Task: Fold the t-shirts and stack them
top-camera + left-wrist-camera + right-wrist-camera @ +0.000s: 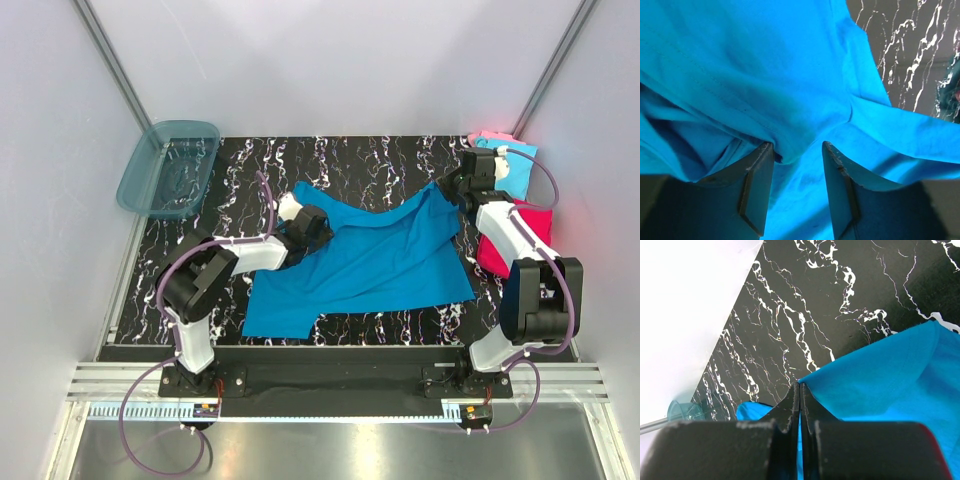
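The large teal-blue t-shirt (pixel 370 265) lies spread, partly rumpled, across the middle of the black marbled table (pixel 400 160). My left gripper (pixel 318 228) hovers low over the shirt's upper left part. In the left wrist view the left gripper (pixel 796 145) is open, its fingers (pixel 757 185) apart with a cloth fold (pixel 785 130) bulging just beyond the tips and not pinched. My right gripper (pixel 455 190) is at the shirt's far right corner. In the right wrist view the right gripper (pixel 800 385) is shut on that corner of the teal-blue t-shirt (pixel 890 375), which is drawn up taut.
At the right edge lie a pale pink shirt (pixel 487 136), a light cyan shirt (pixel 518 165) and a magenta-red shirt (pixel 532 232), partly behind the right arm. A translucent teal tub (pixel 168 168) stands at the far left corner. White walls enclose the table.
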Controlling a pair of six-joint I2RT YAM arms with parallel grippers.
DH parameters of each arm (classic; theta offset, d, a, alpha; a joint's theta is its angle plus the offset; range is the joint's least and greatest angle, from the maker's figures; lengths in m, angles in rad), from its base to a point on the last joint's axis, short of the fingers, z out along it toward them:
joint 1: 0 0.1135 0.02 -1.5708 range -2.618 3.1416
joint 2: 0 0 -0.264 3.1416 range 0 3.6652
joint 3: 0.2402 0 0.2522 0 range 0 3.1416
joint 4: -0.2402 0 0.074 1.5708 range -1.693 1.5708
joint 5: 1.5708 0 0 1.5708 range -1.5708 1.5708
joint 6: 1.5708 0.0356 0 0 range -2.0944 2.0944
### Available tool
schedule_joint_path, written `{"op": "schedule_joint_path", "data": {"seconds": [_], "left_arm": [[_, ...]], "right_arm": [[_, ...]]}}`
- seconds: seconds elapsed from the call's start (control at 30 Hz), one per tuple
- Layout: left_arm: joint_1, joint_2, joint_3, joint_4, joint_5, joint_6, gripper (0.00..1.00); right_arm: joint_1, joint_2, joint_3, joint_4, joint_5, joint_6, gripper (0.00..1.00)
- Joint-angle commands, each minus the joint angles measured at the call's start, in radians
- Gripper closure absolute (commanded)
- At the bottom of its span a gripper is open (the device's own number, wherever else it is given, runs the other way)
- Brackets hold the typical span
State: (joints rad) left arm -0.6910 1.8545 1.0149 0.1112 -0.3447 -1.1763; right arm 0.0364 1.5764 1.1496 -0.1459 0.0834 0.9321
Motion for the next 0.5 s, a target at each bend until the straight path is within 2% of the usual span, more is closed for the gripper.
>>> {"op": "schedule_joint_path", "data": {"seconds": [0.0, 0.07, 0.1, 0.17, 0.33, 0.47], "left_arm": [[0.011, 0.015, 0.011, 0.051, -0.019, 0.017, 0.55], [0.019, 0.021, -0.002, 0.070, -0.017, 0.017, 0.62], [0.021, 0.023, -0.006, 0.076, -0.011, 0.020, 0.77], [0.031, 0.032, -0.007, 0.085, -0.004, 0.024, 0.99], [0.057, -0.020, -0.009, 0.081, 0.004, 0.076, 1.00], [0.074, -0.191, -0.012, 0.007, -0.030, 0.147, 1.00]], "right_arm": [[-0.001, -0.019, -0.005, 0.043, -0.011, 0.005, 1.00], [-0.001, -0.023, -0.008, 0.046, -0.013, 0.007, 1.00], [-0.003, -0.023, -0.008, 0.046, -0.013, 0.007, 1.00], [-0.003, -0.026, -0.013, 0.048, -0.011, 0.008, 1.00], [-0.004, -0.044, -0.019, 0.054, -0.004, 0.004, 1.00], [-0.003, -0.107, -0.054, 0.088, -0.017, 0.002, 1.00]]}}
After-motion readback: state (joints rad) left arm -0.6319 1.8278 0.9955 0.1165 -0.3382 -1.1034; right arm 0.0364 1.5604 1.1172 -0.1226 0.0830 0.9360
